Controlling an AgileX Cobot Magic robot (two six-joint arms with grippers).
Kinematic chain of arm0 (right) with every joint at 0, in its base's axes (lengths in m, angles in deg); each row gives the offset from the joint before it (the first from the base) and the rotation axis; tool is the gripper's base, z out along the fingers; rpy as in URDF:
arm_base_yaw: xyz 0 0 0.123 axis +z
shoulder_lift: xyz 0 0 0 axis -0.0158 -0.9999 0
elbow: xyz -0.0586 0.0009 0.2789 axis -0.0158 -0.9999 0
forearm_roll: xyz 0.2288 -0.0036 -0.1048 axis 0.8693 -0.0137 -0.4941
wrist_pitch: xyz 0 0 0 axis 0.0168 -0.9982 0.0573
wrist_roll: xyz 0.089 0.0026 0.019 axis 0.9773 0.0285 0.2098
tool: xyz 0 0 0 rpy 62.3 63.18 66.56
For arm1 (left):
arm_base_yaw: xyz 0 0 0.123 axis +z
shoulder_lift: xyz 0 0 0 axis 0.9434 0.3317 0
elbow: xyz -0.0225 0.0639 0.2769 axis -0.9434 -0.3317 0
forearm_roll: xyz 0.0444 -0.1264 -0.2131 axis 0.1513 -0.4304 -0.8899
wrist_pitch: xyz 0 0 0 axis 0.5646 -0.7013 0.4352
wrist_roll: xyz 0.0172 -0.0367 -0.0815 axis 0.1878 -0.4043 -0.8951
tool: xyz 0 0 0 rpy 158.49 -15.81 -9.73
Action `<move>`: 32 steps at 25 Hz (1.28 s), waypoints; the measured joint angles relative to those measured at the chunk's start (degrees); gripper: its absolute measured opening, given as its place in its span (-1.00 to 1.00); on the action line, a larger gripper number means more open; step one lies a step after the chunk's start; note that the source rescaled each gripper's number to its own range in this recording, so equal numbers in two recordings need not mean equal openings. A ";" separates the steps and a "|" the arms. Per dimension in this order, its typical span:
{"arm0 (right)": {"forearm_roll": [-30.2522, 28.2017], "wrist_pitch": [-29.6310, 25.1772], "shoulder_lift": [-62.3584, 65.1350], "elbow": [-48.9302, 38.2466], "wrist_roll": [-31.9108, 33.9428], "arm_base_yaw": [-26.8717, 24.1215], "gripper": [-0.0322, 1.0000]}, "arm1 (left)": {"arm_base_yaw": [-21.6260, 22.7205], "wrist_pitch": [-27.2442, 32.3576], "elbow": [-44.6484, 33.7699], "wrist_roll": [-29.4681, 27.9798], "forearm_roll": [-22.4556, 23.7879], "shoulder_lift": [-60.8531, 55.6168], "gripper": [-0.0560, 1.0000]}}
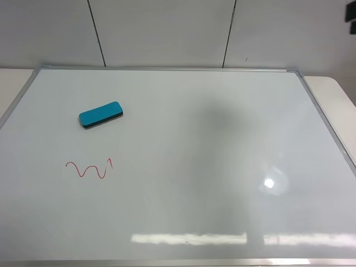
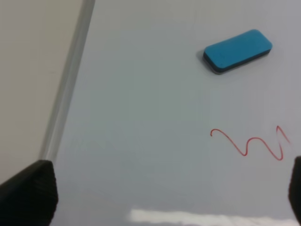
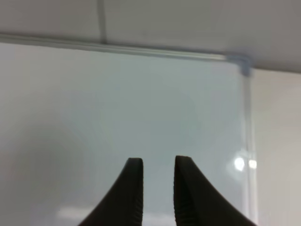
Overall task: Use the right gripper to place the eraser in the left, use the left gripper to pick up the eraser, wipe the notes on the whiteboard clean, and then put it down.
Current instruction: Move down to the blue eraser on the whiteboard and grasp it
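Two grippers were yours to mind, and neither showed in the high view, so you had only the wrist cameras to go by. The small turquoise rounded-rectangle eraser (image 1: 100, 115) with its thin dark felt underside lay flat on the large glossy white whiteboard (image 1: 222, 167), on its left part and resting free. The short red wavy marker notes (image 1: 89, 168) sat near it on the side towards the board's front edge, apart from it and unwiped. By that layout I judged the hand-over to the left as good as done and the pick-up the step in hand. Your black-fingered left gripper (image 2: 169, 188) stood wide apart and empty above the board, the eraser ahead of it beyond the squiggle. The next move called for you to carry it forward over the notes, line the fingers across the eraser's narrow width, descend and close. Your right gripper (image 3: 157, 162) had its black fingers drawn close, a slim gap between them and nothing held, facing the board's far right corner. Both left fingers were cut off at the picture's edges. Dark shapes (image 1: 350, 19) at the high view's top right were too clipped to name, and a glare spot (image 1: 269, 182) washed out some of the board.
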State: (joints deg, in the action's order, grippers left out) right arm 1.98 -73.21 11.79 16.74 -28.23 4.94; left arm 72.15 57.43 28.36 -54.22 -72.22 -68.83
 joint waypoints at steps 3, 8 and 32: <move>-0.37 -4.02 8.57 -3.62 -0.13 -6.64 -0.66 | 0.00 0.00 0.00 0.00 0.00 0.00 1.00; -1.50 -11.54 21.86 -6.95 -0.24 -12.26 -0.63 | 0.00 0.00 0.00 0.00 0.00 0.00 1.00; 11.83 -22.76 58.70 -22.45 -14.83 -10.84 1.00 | 0.00 0.00 0.00 0.00 0.00 0.00 1.00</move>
State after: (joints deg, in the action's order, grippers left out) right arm 13.82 -95.97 70.48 -5.71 -43.06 -5.90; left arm 72.15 57.43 28.36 -54.22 -72.22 -68.83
